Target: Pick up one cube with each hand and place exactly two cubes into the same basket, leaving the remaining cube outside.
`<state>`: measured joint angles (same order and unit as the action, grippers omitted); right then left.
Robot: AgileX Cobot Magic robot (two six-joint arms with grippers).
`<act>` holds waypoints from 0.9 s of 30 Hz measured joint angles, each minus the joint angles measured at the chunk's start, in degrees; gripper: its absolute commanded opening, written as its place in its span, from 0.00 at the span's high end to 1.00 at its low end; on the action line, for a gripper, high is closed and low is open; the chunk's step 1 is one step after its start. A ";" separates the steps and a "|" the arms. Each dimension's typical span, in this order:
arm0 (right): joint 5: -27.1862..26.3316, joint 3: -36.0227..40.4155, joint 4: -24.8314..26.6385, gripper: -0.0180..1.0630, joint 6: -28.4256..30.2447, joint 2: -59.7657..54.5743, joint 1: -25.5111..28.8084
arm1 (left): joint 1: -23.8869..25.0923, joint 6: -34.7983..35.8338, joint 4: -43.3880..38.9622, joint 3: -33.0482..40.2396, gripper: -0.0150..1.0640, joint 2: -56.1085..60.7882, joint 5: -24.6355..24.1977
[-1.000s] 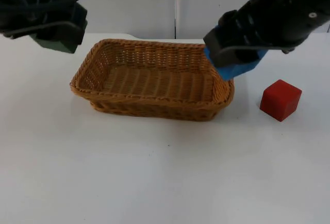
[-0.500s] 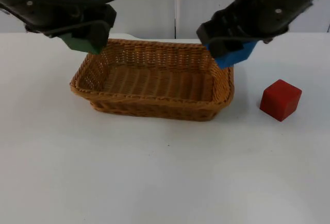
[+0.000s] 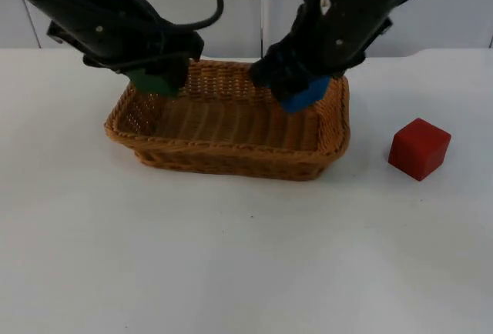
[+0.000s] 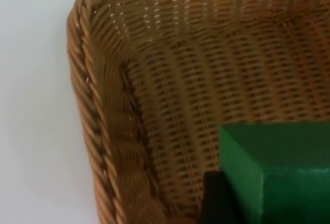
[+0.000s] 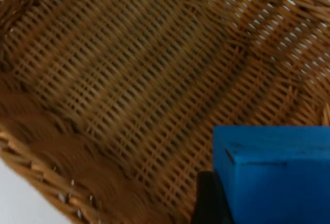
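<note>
Green cube (image 3: 158, 82): clamped in left gripper (image 3: 160, 80), above basket's (image 3: 231, 163) left rear part, clear of the woven floor. In left wrist view, green cube (image 4: 276, 172) against a black fingertip (image 4: 219, 203), over the basket (image 4: 108, 146) near one inner corner, white table (image 4: 36, 105) beyond the rim.

Blue cube (image 3: 304, 94): pinched in right gripper (image 3: 302, 88), above basket's right rear part, inside the rim line, not resting on the floor. In right wrist view, blue cube (image 5: 273, 175) beside a black fingertip (image 5: 209, 201), over the basket's (image 5: 129, 79) woven floor.

Red cube (image 3: 418, 148): on the table (image 3: 246, 257), right of the basket, apart from it, outside and untouched.

Basket: oblong, brown wicker, upright mid-table, long side toward the camera. No cube lying on the visible floor.

Left arm: in from upper left, reaching down over the left rear rim. Right arm: in from upper right, reaching down over the right rear rim. Both grippers close together over the basket, green cube left, blue cube right, well apart from each other.
</note>
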<state>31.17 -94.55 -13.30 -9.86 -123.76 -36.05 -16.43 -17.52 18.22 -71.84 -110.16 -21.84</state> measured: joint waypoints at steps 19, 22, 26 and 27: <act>-9.87 -2.13 1.34 0.98 0.38 -7.85 2.61 | 0.00 -0.57 0.00 -5.86 0.99 -10.11 3.72; -10.52 -2.13 1.57 0.98 0.38 -8.73 2.61 | 0.00 -0.57 0.00 -5.86 0.99 -10.74 4.68; -11.12 -2.13 1.70 0.98 0.38 -9.31 2.61 | 0.00 -0.68 0.00 -5.86 0.99 -11.70 4.82; -11.12 -2.13 1.70 0.98 0.38 -9.31 2.61 | 0.00 -0.68 0.00 -5.86 0.99 -11.70 4.82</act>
<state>20.06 -96.68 -11.60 -9.47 -133.07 -33.43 -16.43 -18.21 18.22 -77.70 -121.87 -17.03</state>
